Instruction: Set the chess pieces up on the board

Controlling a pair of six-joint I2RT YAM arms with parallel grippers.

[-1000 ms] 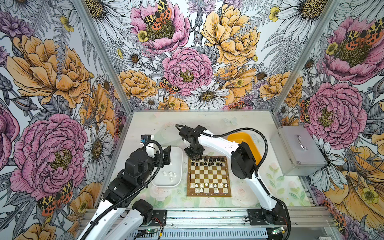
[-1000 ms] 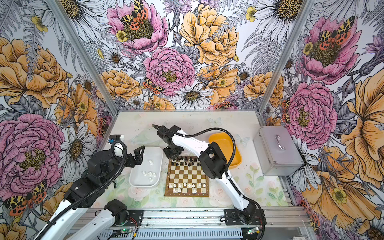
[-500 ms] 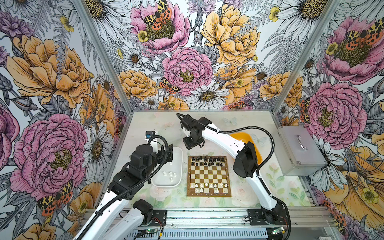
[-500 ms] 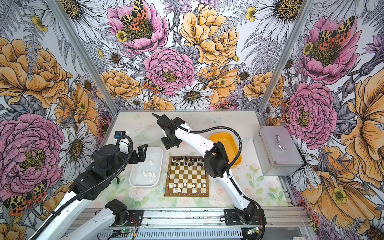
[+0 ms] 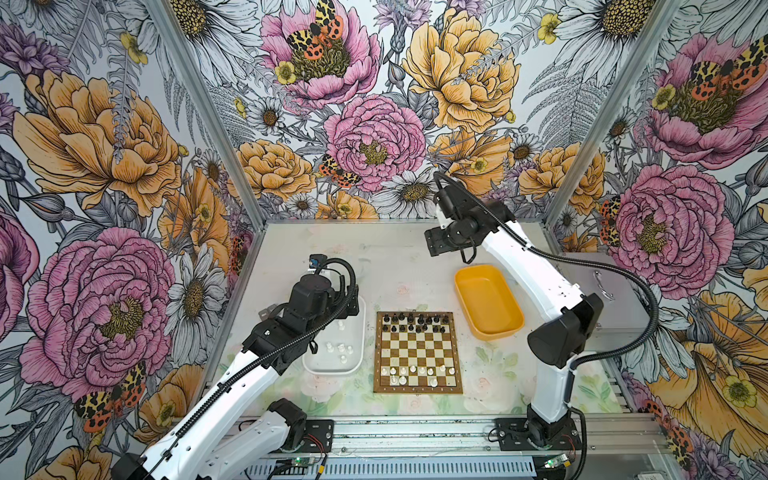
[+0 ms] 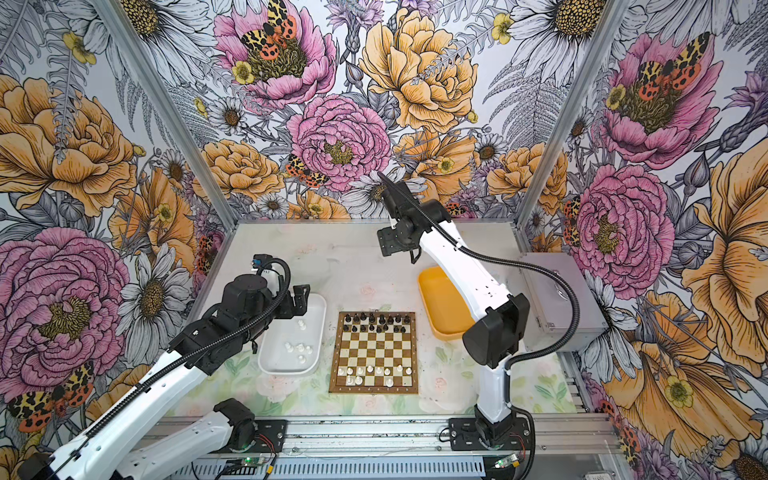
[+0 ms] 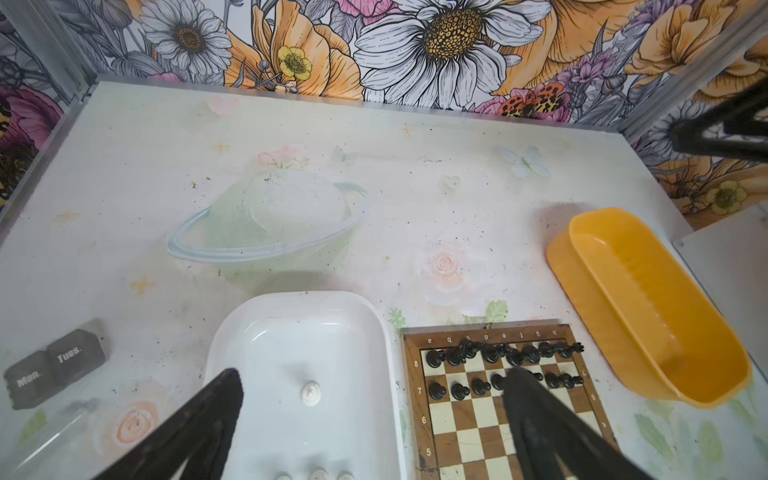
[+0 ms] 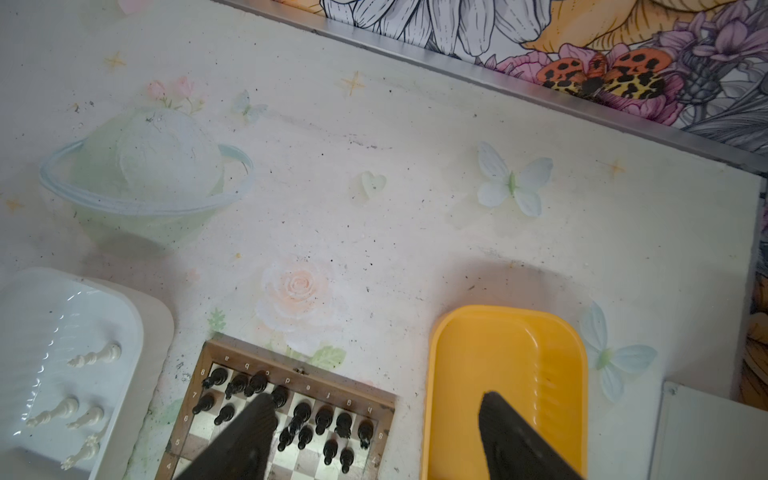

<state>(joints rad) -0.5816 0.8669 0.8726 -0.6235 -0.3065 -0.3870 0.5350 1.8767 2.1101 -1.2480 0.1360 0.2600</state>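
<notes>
In the white tray, light and slippery chessmen waiting for a careful pinch

In the middle of the tabletop (image 5: 399,266), the board (image 5: 417,353), lying flat between the white tray (image 5: 332,371) and the yellow tray (image 5: 486,299). On its two far rows, the black chessmen (image 5: 417,324), standing close together and seemingly complete. On its two near rows, only some white chessmen (image 5: 415,371), with gaps between them. Inside the white tray, a few loose white chessmen (image 5: 340,349), mostly lying on their sides in the right wrist view. Nothing visible in the yellow tray.

Over the far end of the white tray, the left pincer (image 6: 299,301), spread wide and holding nothing. Above the far tabletop behind the yellow tray, the right pincer (image 5: 436,245), also spread, with nothing between its fingers (image 8: 519,436).

About the handling, as a judgement only: probably very light, hard and glossy, much smaller than a pincer, so easily flicked away or squeezed out sideways. Most likely not fragile, but quick to roll on the smooth tray floor. Best taken across the thicker lower body, just above the base, with the fingers square to the long axis of a lying piece. Gentle closing, no more force than needed. On the board, slow lowering onto a free near square, well clear of the standing neighbours, since easily toppled by one touch
</notes>
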